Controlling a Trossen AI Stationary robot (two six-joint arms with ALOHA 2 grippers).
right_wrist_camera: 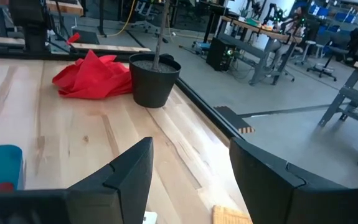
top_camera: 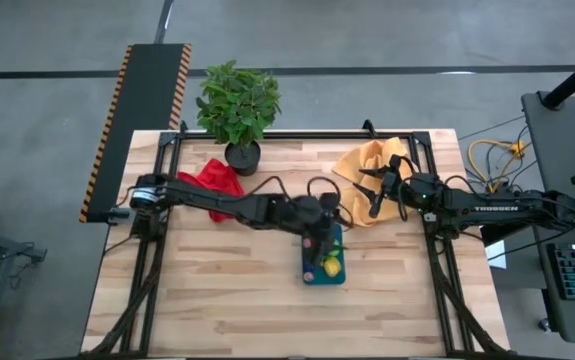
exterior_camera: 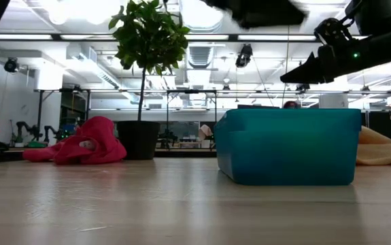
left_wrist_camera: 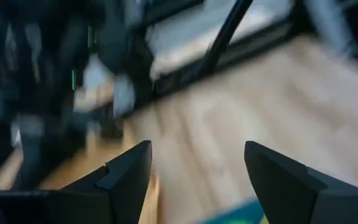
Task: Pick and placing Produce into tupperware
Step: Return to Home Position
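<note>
Smooth, round-cornered teal tupperware [top_camera: 339, 279] sat on the wooden bench [top_camera: 217, 300], small yellow produce [top_camera: 333, 266] inside. Left end effector [top_camera: 317, 240] hovered at its 12 o'clock rim, right end effector [top_camera: 375, 205] over the mustard cloth; both were spread wide, empty.

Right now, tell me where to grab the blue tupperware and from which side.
Pinch the tupperware by a long-wall rim, straight from above: it stands upright and open-topped. Use the wall nearer the right hand; the left hand hangs over the tupperware.

Teal tupperware [exterior_camera: 287, 146]; red cloth [top_camera: 217, 180]; mustard cloth [top_camera: 362, 165].
</note>
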